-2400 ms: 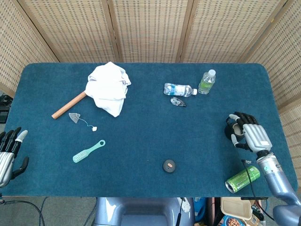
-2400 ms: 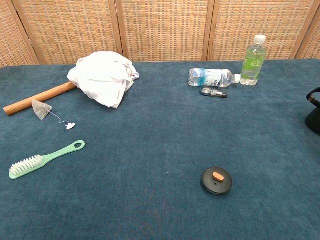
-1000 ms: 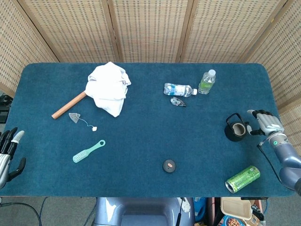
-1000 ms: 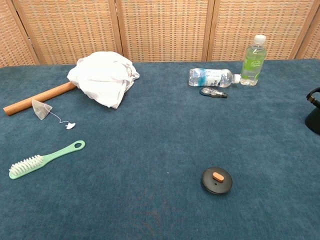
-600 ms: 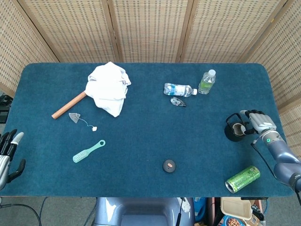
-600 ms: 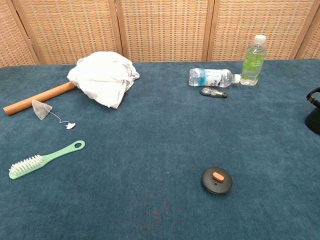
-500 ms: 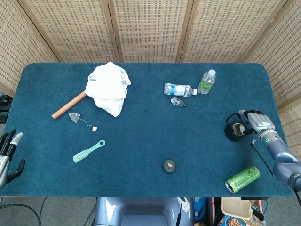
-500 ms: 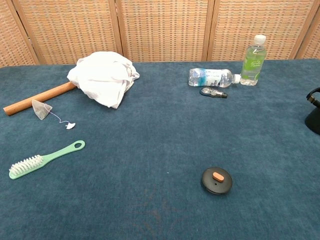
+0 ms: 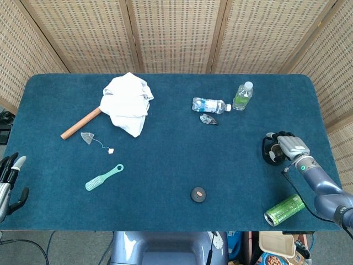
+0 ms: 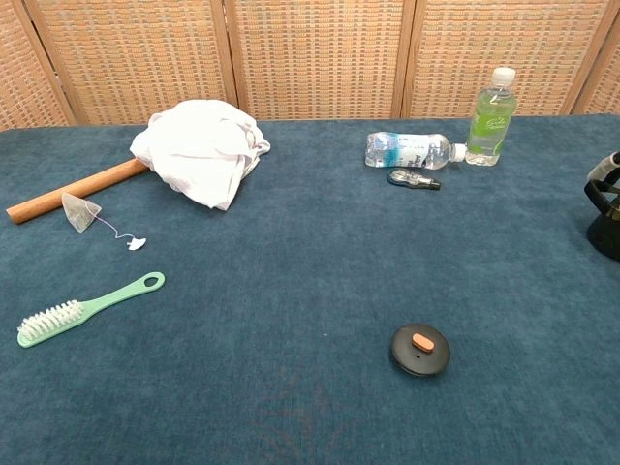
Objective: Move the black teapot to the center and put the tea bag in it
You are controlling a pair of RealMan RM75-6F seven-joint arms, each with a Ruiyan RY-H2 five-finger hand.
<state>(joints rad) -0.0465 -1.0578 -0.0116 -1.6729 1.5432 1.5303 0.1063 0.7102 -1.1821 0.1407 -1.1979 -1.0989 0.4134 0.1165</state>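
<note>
Black teapot under my right hand, fingers wrapped over its top near the table's right edge, bare blue cloth toward centre, tea bag far left, my left hand spread off the left edge.

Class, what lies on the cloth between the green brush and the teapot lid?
Nothing: in the head view, bare blue cloth runs from green brush to teapot lid.
</note>
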